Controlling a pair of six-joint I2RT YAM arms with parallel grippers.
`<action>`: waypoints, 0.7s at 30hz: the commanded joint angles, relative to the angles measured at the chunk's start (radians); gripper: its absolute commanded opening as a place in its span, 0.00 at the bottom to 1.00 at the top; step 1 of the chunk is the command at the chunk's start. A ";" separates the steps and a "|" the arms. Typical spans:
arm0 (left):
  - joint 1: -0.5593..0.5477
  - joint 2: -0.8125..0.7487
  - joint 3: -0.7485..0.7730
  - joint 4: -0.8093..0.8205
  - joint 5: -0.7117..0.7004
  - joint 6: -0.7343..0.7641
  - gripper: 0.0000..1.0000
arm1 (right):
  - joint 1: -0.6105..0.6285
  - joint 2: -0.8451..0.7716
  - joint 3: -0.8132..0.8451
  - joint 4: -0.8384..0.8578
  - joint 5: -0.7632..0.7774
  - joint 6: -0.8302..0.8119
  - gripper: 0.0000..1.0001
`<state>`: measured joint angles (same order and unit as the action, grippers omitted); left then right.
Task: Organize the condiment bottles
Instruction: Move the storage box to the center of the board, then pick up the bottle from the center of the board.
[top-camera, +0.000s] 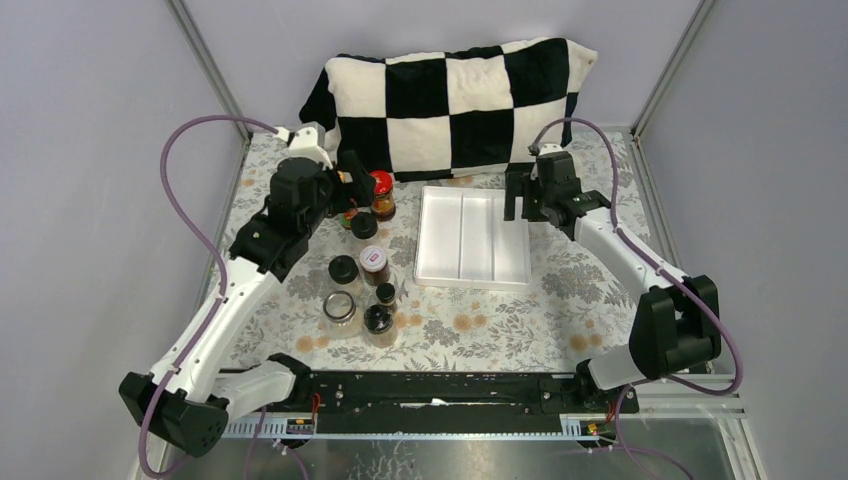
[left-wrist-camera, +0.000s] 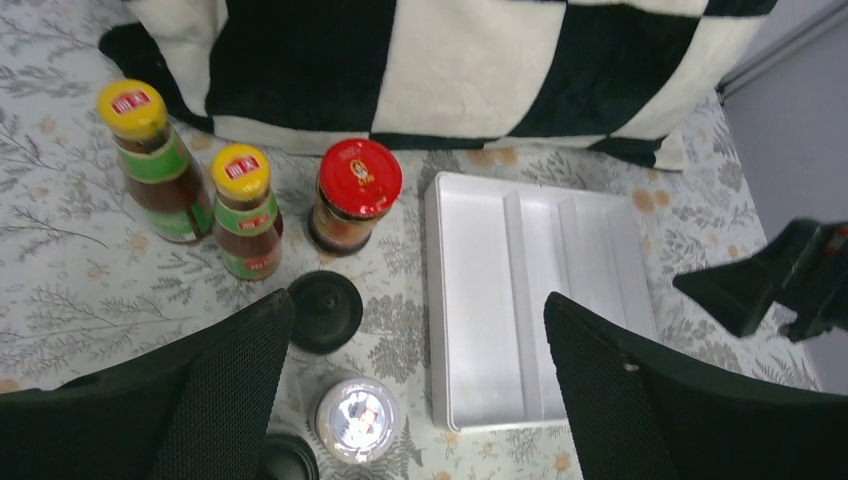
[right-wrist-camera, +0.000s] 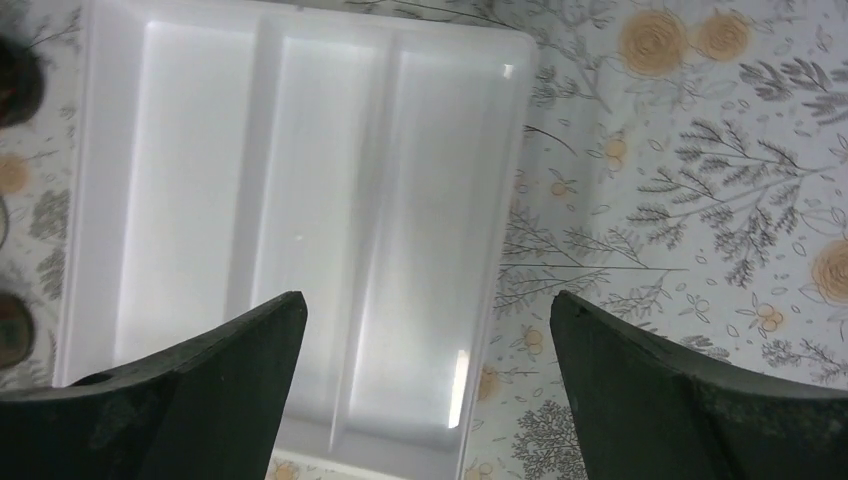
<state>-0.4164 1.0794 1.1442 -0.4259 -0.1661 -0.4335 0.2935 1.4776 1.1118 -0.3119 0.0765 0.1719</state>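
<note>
The condiment bottles stand in a cluster left of the white tray (top-camera: 470, 240). Two slim yellow-capped bottles (left-wrist-camera: 133, 150) (left-wrist-camera: 243, 205) and a red-lidded jar (left-wrist-camera: 355, 195) are at the back. Nearer are black-capped jars (top-camera: 343, 268) (top-camera: 378, 320), a jar with a shiny lid (left-wrist-camera: 357, 418) and a squat clear glass jar (top-camera: 339, 308). My left gripper (left-wrist-camera: 418, 310) hangs open above the back of the cluster and holds nothing. My right gripper (right-wrist-camera: 428, 300) is open over the right edge of the tray (right-wrist-camera: 300, 200), whose three compartments hold nothing.
A black-and-white checkered pillow (top-camera: 450, 100) lies along the back of the floral tablecloth, just behind the bottles and the tray. Grey walls with metal posts close in both sides. The arms' base rail (top-camera: 440, 390) runs along the near edge.
</note>
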 joint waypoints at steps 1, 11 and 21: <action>0.054 0.030 0.064 -0.028 -0.017 0.036 0.99 | 0.060 -0.014 0.090 -0.060 -0.040 -0.045 0.97; 0.309 0.177 0.165 -0.035 0.115 -0.006 0.74 | 0.226 0.183 0.373 -0.082 -0.135 -0.063 0.60; 0.311 0.091 -0.026 0.008 0.149 -0.055 0.98 | 0.287 0.443 0.611 0.018 -0.270 -0.159 0.93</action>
<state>-0.1101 1.2434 1.1923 -0.4370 -0.0395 -0.4717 0.5430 1.8572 1.6302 -0.3492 -0.1322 0.0963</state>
